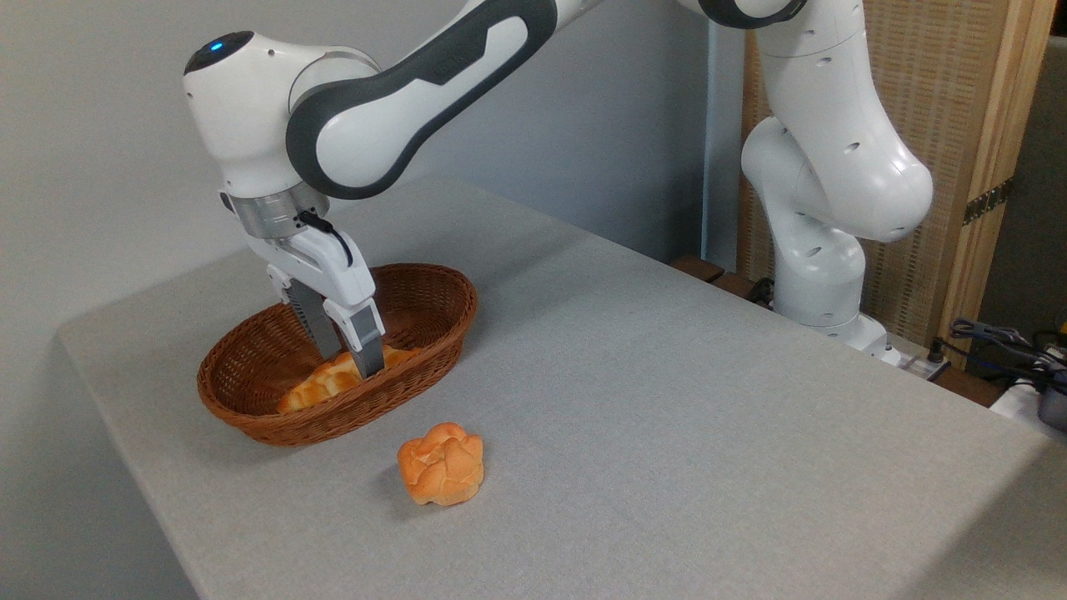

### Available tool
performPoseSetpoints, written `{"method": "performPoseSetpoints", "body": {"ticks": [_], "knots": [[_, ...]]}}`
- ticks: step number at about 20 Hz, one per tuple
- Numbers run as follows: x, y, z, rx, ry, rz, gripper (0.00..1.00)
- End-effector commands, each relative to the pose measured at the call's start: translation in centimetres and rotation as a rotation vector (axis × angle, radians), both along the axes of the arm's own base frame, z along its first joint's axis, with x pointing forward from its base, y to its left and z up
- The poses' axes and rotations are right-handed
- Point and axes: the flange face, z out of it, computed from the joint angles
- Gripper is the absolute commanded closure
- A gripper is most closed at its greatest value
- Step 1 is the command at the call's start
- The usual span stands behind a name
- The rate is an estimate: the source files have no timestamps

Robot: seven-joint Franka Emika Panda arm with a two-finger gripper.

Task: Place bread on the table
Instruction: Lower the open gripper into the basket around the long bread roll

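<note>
Gripper (pixel 350 360) lowered into the wicker basket (pixel 250 400), its fingers straddling the bread (pixel 321 385), grip firmness indiscernible; a round roll (pixel 441 463) lies on the table (pixel 667 400).

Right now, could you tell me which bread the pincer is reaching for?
The long braided loaf in the wicker basket; the pincer straddles it. The round roll sits untouched.

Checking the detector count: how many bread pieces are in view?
2. An elongated braided golden loaf lies in the brown wicker basket between the gripper fingers; a small round knotted orange roll sits on the grey table.
</note>
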Motion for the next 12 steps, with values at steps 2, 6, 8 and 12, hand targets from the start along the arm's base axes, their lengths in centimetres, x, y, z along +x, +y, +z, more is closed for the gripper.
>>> {"method": "performPoseSetpoints", "body": {"ticks": [2, 6, 8, 12], "knots": [[0.19, -1.67, -1.25, 0.014, -0.037, -0.037, 0.00], [0.18, -1.75, -1.24, 0.029, -0.047, -0.053, 0.47], [0.16, -1.73, -1.16, 0.030, -0.048, -0.060, 0.74], [0.14, -1.79, -1.24, 0.032, -0.047, -0.070, 0.74]]}}
